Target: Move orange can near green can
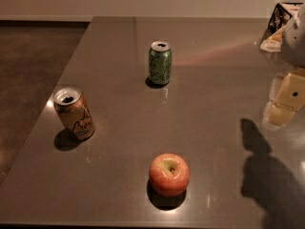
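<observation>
The orange can (pixel 74 113) stands upright near the left edge of the dark grey table (pixel 209 80), with its silver top open. The green can (pixel 160 63) stands upright farther back, near the table's middle, to the right of and behind the orange can. My gripper (pixel 286 99), pale cream with a black dot, hangs at the right edge of the view above the table. It is far from both cans and holds nothing I can see.
A red-yellow apple (pixel 169 174) sits near the front edge, in front of the cans. A black-and-white object (pixel 281 15) lies at the back right corner. My arm's shadow (pixel 262 175) falls on the front right. The floor drops off left of the table.
</observation>
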`<state>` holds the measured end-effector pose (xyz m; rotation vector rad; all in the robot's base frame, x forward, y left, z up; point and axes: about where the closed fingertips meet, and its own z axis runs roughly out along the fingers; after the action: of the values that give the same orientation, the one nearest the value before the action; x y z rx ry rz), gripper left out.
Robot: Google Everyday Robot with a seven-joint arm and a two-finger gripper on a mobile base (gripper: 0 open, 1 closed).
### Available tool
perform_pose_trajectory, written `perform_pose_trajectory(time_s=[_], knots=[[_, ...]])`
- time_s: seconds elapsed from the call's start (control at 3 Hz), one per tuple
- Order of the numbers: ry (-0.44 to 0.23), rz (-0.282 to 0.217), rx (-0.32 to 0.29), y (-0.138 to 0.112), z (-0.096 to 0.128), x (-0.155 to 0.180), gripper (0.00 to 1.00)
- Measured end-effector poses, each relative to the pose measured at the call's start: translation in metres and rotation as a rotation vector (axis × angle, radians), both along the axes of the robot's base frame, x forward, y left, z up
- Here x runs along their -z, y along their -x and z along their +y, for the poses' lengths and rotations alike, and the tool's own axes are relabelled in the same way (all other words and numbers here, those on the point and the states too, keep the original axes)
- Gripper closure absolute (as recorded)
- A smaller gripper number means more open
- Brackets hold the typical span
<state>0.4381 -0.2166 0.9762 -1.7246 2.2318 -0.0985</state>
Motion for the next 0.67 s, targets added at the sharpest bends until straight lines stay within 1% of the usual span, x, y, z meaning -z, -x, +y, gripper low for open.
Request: perform_pose_trajectory(time_s=[0.33,0.67], knots=[[0.0,0.0,0.0,0.0,0.0,0.0,0.0],[-0.059,-0.01,-0.032,-0.004,0.018,-0.003,0.0]])
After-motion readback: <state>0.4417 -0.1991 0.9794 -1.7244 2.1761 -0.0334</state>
